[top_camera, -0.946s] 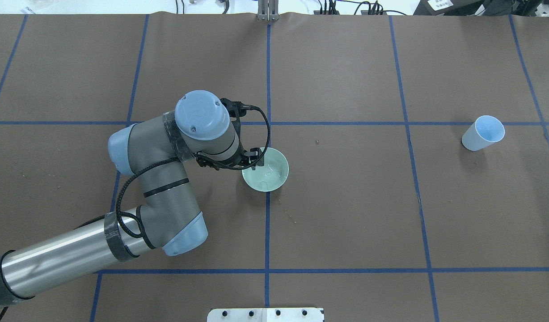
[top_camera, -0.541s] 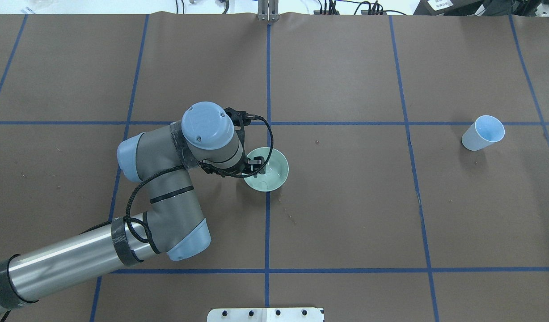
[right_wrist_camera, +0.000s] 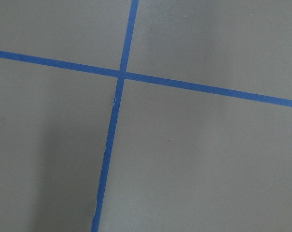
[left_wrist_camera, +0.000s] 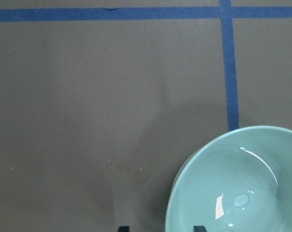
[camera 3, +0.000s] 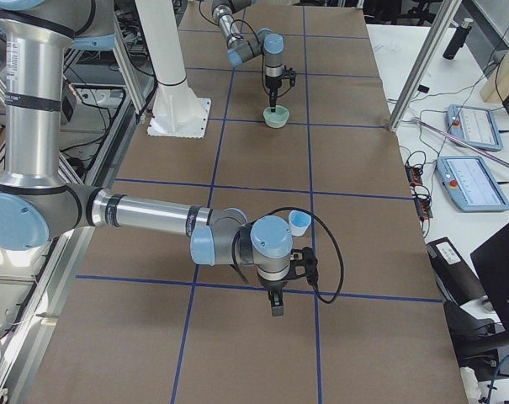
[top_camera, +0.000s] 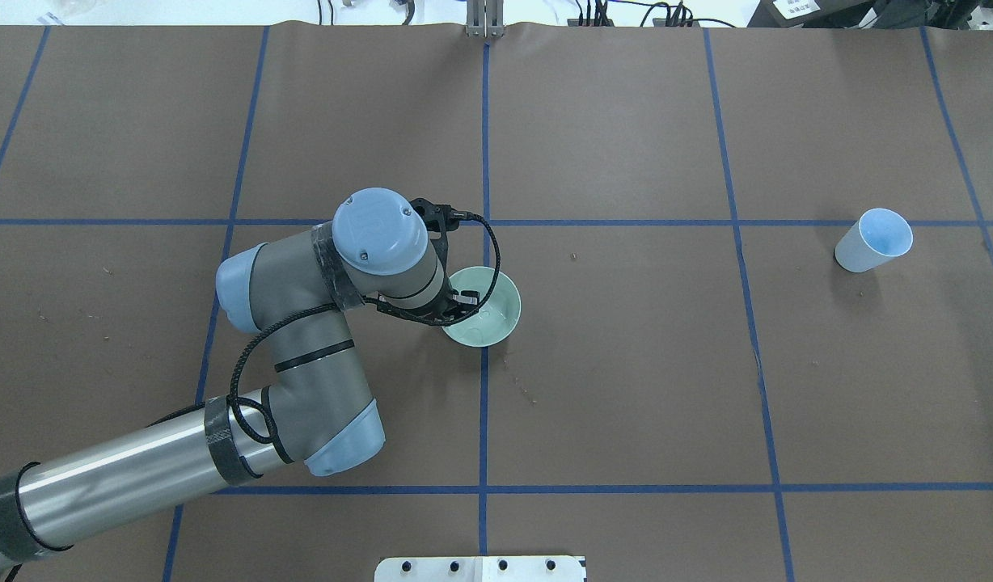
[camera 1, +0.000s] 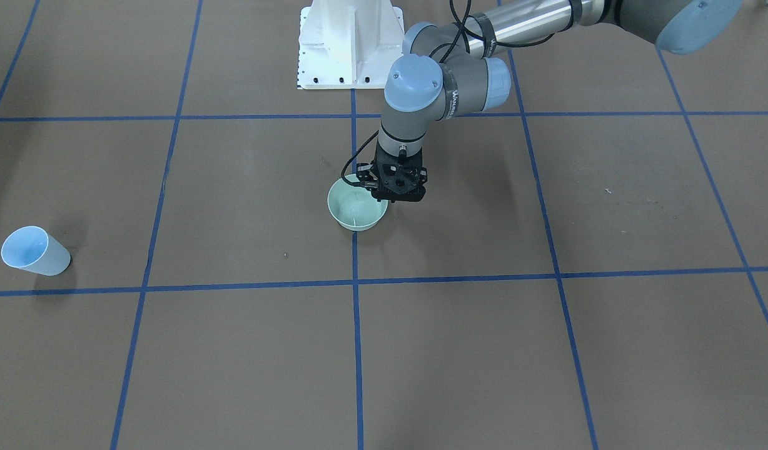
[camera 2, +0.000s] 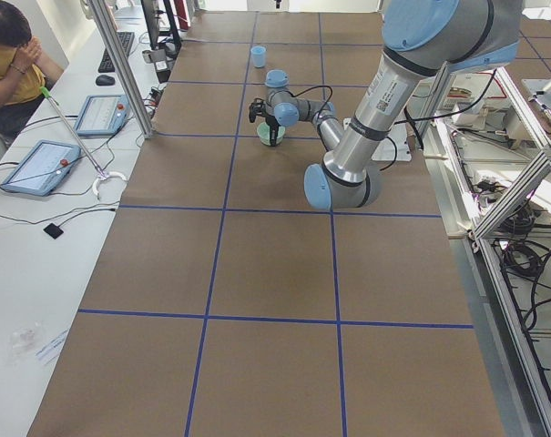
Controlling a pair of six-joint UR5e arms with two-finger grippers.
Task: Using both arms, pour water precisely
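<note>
Straddles the right-hand rim of the pale green bowl [camera 1: 353, 212] at centre of the front-facing view with the left tool [camera 1: 393, 199], its fingertips [left_wrist_camera: 122, 228] spread at the bottom edge of the left wrist view, one either side of the rim, pinching nothing. Shows the water [left_wrist_camera: 240, 199] as faint glints in the bottom of that bowl, with damp spots [left_wrist_camera: 138, 176] on the brown bench [left_wrist_camera: 88, 96] just left of it. Finds the pale blue cup [top_camera: 872, 241] well apart at the overhead view's right edge, and the right tool [camera 3: 275, 307] pointing down near it; cannot tell whether spread or pressed together.
</note>
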